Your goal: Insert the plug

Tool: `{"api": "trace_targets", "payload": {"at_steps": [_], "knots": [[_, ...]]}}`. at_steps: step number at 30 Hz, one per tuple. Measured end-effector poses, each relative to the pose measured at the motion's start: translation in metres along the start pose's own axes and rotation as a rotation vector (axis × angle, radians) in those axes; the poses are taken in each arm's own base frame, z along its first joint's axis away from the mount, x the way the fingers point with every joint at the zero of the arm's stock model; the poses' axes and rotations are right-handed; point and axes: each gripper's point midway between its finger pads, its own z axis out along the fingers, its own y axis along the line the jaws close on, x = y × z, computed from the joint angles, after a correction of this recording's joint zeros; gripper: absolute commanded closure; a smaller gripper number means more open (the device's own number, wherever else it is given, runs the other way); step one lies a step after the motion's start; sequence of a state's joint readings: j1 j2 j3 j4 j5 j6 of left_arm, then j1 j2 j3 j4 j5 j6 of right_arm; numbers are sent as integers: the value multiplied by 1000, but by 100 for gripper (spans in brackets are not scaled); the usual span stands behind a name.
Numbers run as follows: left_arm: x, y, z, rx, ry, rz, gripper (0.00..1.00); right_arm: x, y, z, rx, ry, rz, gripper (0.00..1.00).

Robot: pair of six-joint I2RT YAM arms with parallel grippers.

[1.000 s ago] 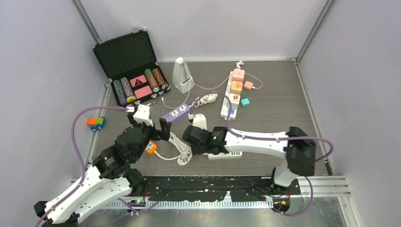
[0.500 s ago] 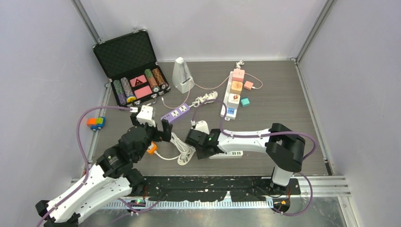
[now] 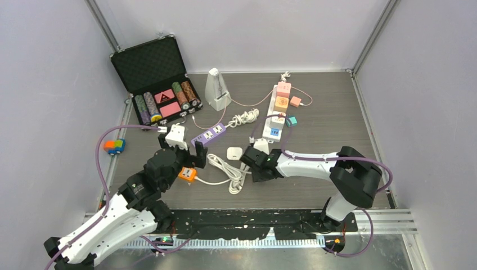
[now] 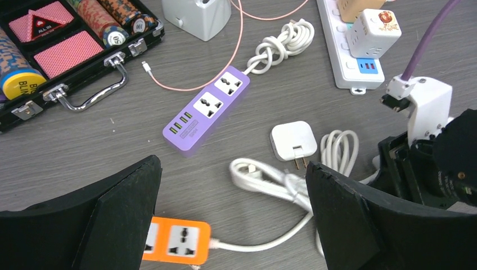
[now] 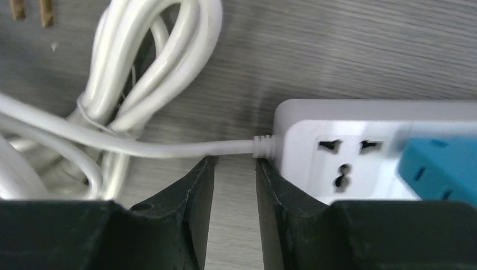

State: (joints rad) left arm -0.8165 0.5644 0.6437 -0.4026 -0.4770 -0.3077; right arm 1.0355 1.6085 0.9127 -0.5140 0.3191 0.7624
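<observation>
White cord [image 5: 185, 147] crosses the tips of our right pincer [image 5: 235, 169], slightly parted and empty beside the strip [image 5: 349, 146], arm [image 3: 309, 163] low; our left pincer [image 4: 230, 163] gapes empty.

One plug [image 3: 234, 152], one chip case [image 3: 154, 73], four power strips [image 3: 209, 135]
</observation>
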Motion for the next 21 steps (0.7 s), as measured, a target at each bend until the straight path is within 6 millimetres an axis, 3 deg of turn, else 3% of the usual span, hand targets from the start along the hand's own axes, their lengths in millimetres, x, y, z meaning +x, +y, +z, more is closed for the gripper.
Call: {"api": "trace_targets", "payload": {"at_steps": [9, 13, 17, 21], "knots": [[4, -4, 6, 13, 18, 4, 0, -3, -67, 6, 97, -11, 88, 60], [8, -8, 11, 25, 32, 1, 0, -3, -81, 2, 117, -8, 80, 58], [15, -13, 17, 34, 54, -9, 0, -14, -72, -15, 55, -42, 38, 57], [33, -14, 25, 24, 97, -23, 0, -56, -35, -48, -86, -148, 21, 57]]}}
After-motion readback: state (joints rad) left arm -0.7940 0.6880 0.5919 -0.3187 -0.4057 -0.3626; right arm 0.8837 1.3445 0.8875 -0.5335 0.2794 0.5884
